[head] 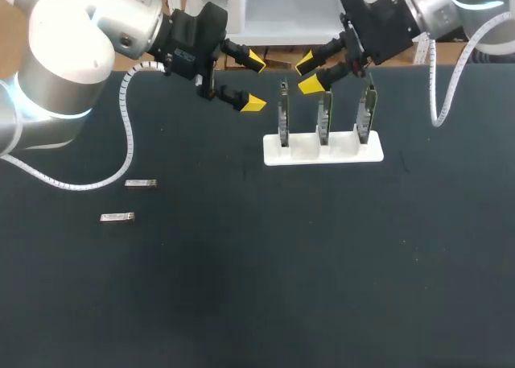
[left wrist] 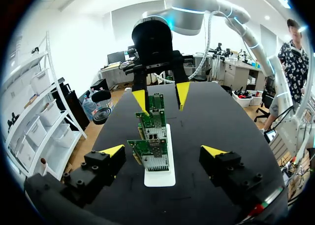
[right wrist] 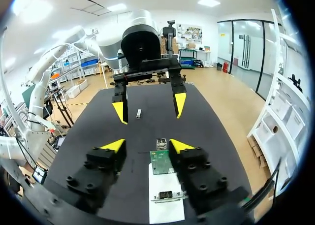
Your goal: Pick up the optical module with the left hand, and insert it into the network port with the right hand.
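Overhead, the head view takes in the whole dark tabletop (head: 322,263): 2 optical modules (head: 141,184) lie flat on its left side, the second module (head: 117,217) just nearer the camera, both well apart from either arm.

The left gripper (head: 256,81) hangs above the tabletop to the left of the white holder (head: 322,148). Its fingers are spread wide and hold nothing. The right gripper (head: 307,73) faces it from the other side, near the top of the middle card. Its fingers are also parted and hold nothing.

The holder stands near the far edge and carries 3 network cards (head: 323,114) upright in a row, 1 per slot.

The left wrist view looks down that row end-on. The 3 cards stand one behind another ahead of the left gripper (left wrist: 163,151), and a metal network port (left wrist: 156,162) shows on the nearest card. The right gripper (left wrist: 161,97) is poised open over the middle card.

The right wrist view shows what that one does not: 1 module (right wrist: 139,113) lying on the tabletop, seen past the left gripper (right wrist: 149,107). The right gripper (right wrist: 146,146) has a green card just ahead of it, beside 1 finger. The holder (right wrist: 166,210) lies beneath.
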Motion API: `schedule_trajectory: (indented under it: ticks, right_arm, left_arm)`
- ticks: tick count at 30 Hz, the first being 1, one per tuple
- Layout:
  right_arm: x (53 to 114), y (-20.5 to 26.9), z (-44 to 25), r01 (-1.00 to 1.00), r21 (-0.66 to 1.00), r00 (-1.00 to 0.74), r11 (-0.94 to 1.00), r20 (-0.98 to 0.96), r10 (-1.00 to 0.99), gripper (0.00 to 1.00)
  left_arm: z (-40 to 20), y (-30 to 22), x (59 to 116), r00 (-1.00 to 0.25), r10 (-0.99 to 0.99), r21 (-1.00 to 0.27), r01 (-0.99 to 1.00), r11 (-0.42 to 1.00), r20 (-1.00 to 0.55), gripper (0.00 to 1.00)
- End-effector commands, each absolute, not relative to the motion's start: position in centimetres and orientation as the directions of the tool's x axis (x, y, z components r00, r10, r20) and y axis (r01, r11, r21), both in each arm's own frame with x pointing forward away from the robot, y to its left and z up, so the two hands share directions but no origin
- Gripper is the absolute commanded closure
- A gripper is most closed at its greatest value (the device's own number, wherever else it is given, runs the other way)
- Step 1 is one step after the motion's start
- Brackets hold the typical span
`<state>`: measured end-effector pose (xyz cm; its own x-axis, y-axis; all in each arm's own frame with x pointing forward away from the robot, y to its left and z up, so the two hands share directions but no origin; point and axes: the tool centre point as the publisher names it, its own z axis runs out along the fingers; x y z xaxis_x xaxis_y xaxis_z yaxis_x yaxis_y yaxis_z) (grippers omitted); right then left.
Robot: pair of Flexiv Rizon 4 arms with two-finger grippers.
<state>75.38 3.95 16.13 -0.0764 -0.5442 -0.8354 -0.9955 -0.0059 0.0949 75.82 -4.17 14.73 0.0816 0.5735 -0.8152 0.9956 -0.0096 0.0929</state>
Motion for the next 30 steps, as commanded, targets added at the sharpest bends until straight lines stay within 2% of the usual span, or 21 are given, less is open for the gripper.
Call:
schedule_trajectory:
  ticks: [1,30]
  right_arm:
    - [75.3,3.9,16.3,-0.996,0.093,-0.073,-0.008,-0.830,-0.552,1.00]
    - [77.3,6.1,16.0,-0.993,0.092,-0.037,-0.076,-0.839,-0.542,1.00]
  left_arm:
    - [14.8,-4.2,75.9,0.080,0.578,0.090,0.996,-0.011,-0.812,0.00]
    - [14.8,-4.2,75.9,0.080,0.578,0.090,0.996,-0.011,-0.812,0.00]
